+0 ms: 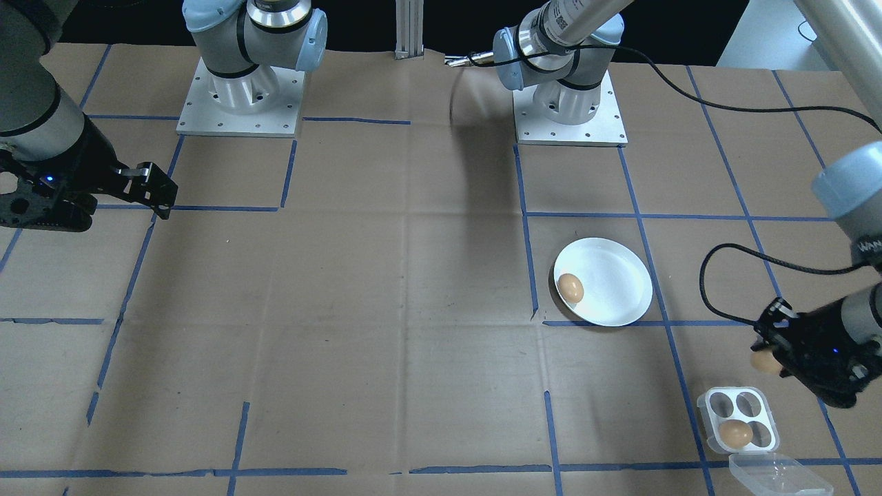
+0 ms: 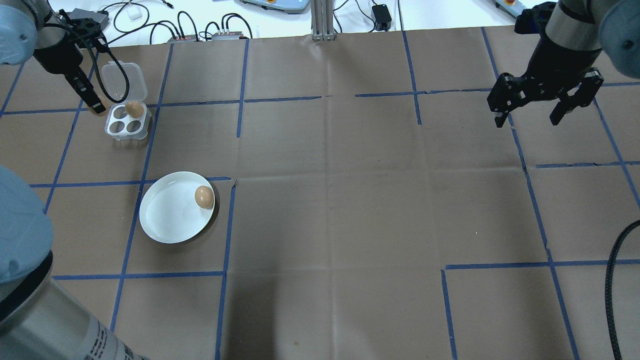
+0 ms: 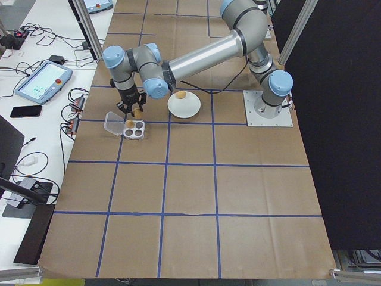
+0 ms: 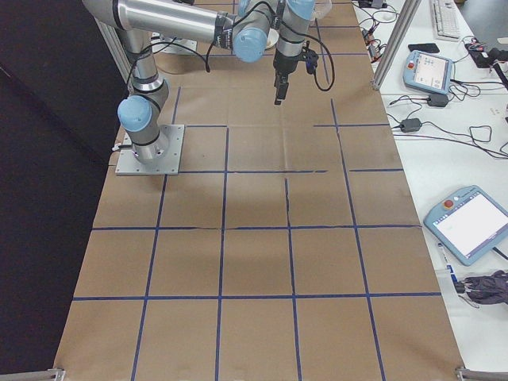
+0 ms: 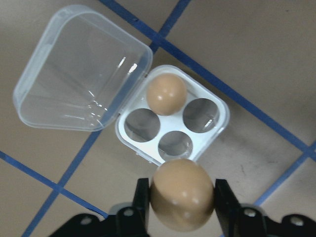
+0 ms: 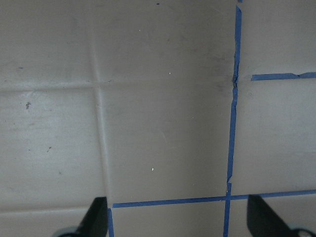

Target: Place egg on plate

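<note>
Gripping an egg (image 5: 181, 195), left end effector (image 5: 180, 197) partly cropped; right end effector (image 2: 542, 102) spread wide.

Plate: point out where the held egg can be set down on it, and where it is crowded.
The plate has one egg resting against its rim on the side toward the table's middle. The centre and the rest of the dish are bare. The left pincer holds another egg beside the egg box, which keeps one egg and three empty cups.
</note>
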Robot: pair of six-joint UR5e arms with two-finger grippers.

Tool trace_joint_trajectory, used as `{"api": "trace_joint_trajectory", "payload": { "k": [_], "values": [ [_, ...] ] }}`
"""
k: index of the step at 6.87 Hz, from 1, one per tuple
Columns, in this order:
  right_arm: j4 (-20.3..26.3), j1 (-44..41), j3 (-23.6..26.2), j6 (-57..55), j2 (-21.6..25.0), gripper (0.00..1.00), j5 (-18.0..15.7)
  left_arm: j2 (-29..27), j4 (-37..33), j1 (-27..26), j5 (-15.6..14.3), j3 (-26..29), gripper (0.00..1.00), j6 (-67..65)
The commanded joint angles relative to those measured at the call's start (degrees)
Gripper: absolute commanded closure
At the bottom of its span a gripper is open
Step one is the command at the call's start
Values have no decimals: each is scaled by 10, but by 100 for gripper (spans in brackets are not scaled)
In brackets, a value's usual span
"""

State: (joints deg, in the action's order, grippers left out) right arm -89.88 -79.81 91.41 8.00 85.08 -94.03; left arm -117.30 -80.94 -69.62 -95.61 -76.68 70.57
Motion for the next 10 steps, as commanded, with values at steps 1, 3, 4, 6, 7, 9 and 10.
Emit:
{"api": "trace_joint_trajectory", "payload": {
  "k": [1,3,4,6,7,9,10],
  "values": [
    [1,0,0,0,0,0,0,116,5,-22,5,-165,81,-79],
    [1,0,0,0,0,0,0,150,55,-65,3,-285,82,-128],
    [1,0,0,0,0,0,0,142,113,-68,6,-328,82,-144],
    [0,0,0,0,0,0,0,107,212,-68,5,-362,81,-144],
    [0,0,0,0,0,0,0,107,213,-72,8,-359,67,-146],
    [1,0,0,0,0,0,0,122,212,-76,9,-360,1,-146],
    [1,0,0,0,0,0,0,124,212,-76,9,-355,1,-146]
  ]
}}
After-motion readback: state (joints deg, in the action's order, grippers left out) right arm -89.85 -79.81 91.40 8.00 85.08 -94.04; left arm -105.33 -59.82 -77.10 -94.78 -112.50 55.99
